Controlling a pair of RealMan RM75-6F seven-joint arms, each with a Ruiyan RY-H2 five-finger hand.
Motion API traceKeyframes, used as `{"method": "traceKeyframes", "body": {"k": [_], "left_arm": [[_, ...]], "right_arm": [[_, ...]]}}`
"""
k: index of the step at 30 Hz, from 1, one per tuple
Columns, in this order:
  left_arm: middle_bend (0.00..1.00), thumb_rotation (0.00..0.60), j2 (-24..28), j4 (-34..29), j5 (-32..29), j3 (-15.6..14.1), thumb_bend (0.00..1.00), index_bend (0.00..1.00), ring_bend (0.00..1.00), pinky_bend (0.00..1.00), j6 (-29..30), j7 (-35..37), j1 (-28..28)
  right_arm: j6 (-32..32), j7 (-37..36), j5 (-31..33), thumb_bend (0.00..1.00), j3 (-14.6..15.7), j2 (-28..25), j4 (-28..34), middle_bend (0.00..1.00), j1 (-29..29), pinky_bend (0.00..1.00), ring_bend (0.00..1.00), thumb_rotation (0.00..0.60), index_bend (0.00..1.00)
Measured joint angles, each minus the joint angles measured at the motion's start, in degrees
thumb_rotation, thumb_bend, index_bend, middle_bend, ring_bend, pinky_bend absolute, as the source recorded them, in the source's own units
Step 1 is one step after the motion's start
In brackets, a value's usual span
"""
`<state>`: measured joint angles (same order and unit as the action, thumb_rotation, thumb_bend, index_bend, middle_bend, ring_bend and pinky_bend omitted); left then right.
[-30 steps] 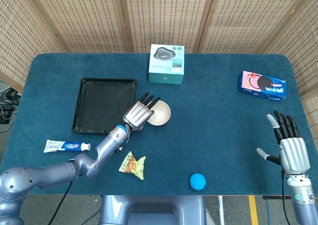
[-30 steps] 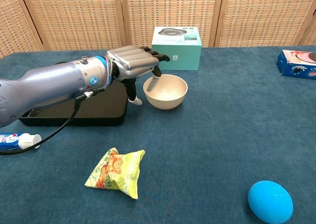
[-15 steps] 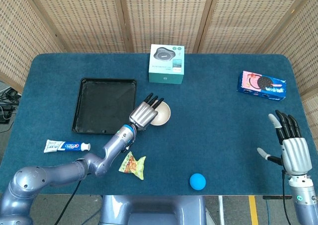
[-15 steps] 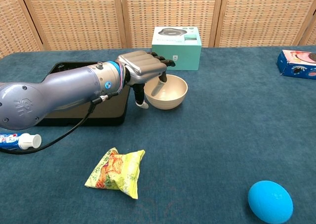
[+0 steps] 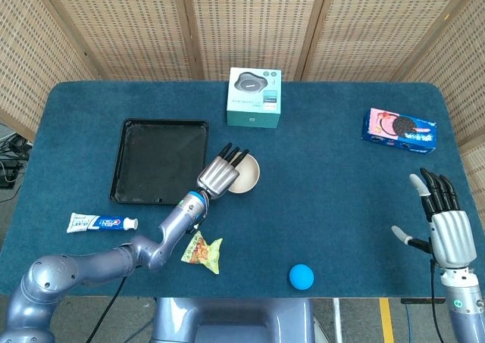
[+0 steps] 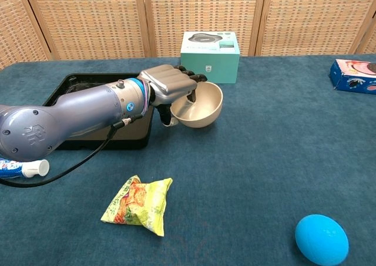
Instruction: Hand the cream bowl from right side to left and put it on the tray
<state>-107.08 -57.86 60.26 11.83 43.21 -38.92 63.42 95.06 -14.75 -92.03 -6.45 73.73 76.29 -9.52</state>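
I hold bowl (image 6: 200,105) in left hand (image 6: 170,85), rim pinched, tilted, just beside tray (image 5: 158,160) right edge. Right hand (image 5: 445,228) empty, fingers spread, near table right edge. Grasp looks done; placing on tray remains.

Left arm stretched low across the table from its near-left corner toward the middle, left hand (image 6: 170,85) palm down, fingers hooked over the rim of the cream bowl (image 6: 202,109), thumb beneath, gripping it. Right hand (image 5: 443,223) upright at the right edge, fingers spread, holding nothing.
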Motion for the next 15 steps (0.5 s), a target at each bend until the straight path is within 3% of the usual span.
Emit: {"method": "traceKeyframes", "body": {"k": [7,15], "left_arm": [[0.0,0.6,2.1,-2.4,1.0,0.2,0.42,0.67,0.0,0.0,2.3,0.8,-0.6],[0.0,0.6,9.0,-8.5,2.4,0.0,0.42,0.67,0.0,0.0,5.9,1.8,-3.2]], "right_arm": [[0.2,-0.1,-0.1,0.23,-0.1,-0.2,0.1,0.0,0.1,0.0,0.0,0.6,0.05],[0.7,0.5,-0.6,0.23,-0.1,-0.4,0.6,0.0,0.3,0.0,0.0,0.6,0.05]]}}
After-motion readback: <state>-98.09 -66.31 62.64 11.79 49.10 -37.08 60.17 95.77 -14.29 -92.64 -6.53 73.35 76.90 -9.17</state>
